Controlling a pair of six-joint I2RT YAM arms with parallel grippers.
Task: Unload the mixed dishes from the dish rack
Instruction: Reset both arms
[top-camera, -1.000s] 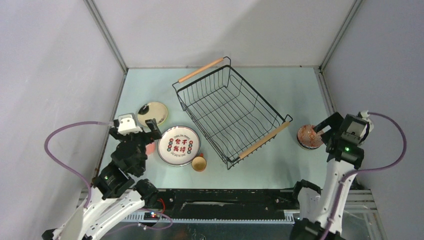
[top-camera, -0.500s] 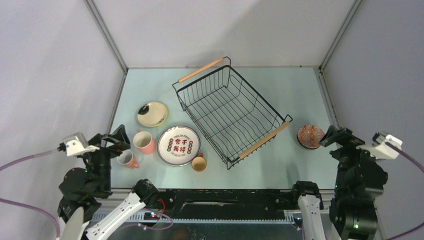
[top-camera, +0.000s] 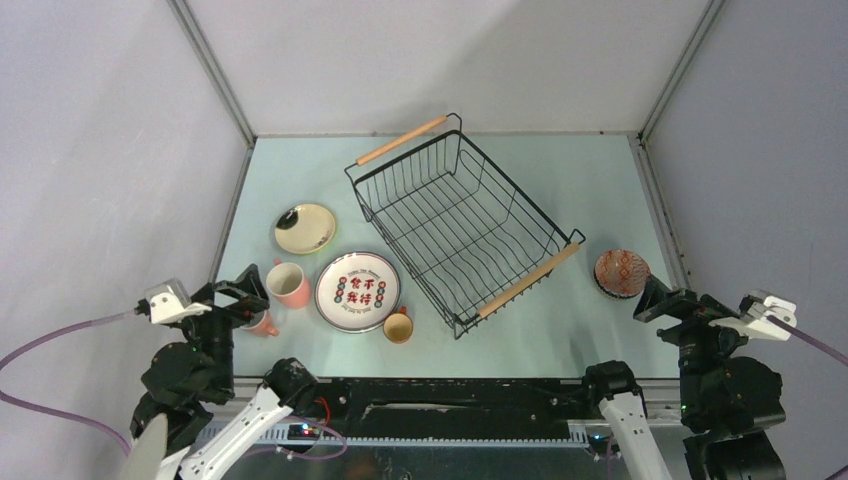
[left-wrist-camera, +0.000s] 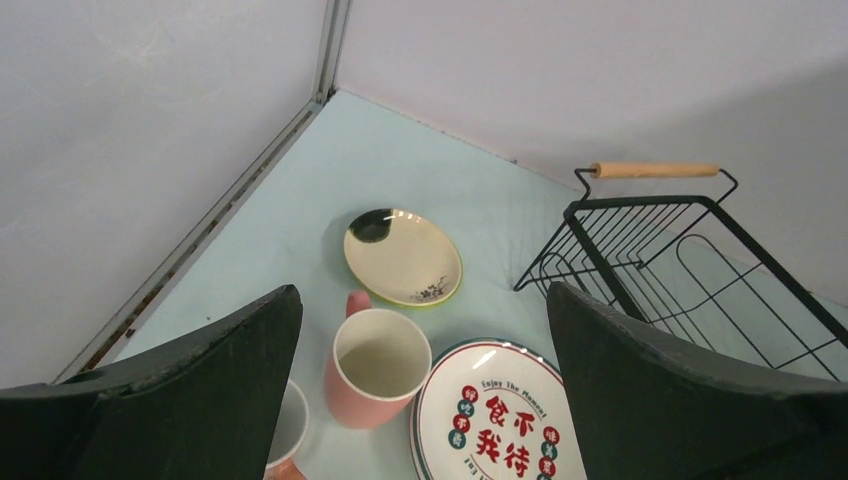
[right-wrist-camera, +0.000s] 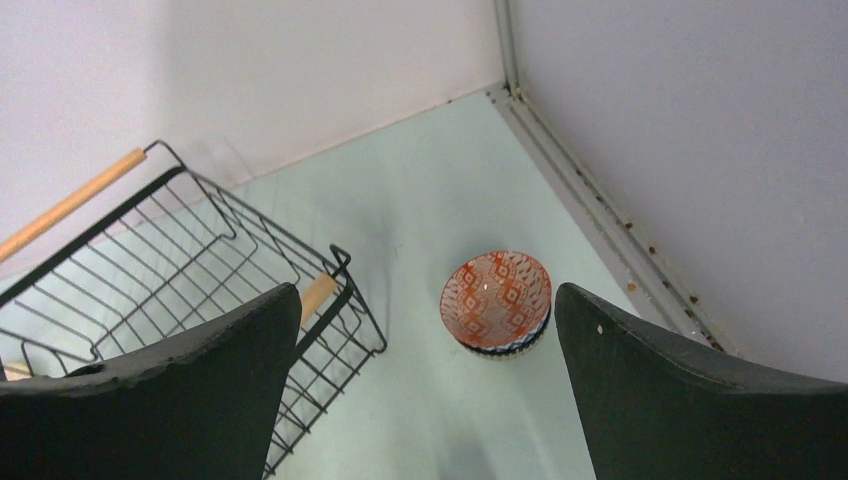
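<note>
The black wire dish rack (top-camera: 529, 281) with wooden handles stands at the table's middle, holding no dishes. Left of it on the table are the green-rimmed plate (top-camera: 357, 291), the cream saucer (top-camera: 305, 228), a pink mug (top-camera: 290, 284), a second pink mug (top-camera: 264, 323) partly behind my left fingers, and an orange cup (top-camera: 398, 326). The patterned bowl (top-camera: 621, 272) sits right of the rack. My left gripper (top-camera: 243, 297) hangs open near the mugs, holding nothing. My right gripper (top-camera: 668, 303) is open just in front of the bowl (right-wrist-camera: 497, 300), holding nothing.
Grey walls close the table on three sides, with metal rails along the left and right edges (right-wrist-camera: 600, 215). The left wrist view shows the mug (left-wrist-camera: 378, 368), plate (left-wrist-camera: 495, 420) and saucer (left-wrist-camera: 402, 256) between my fingers, and the rack's far handle (left-wrist-camera: 655, 170).
Both arms have drawn back toward the near edge and risen. The left gripper left the spot over the mugs, which now show. The right gripper backed off from beside the bowl.
</note>
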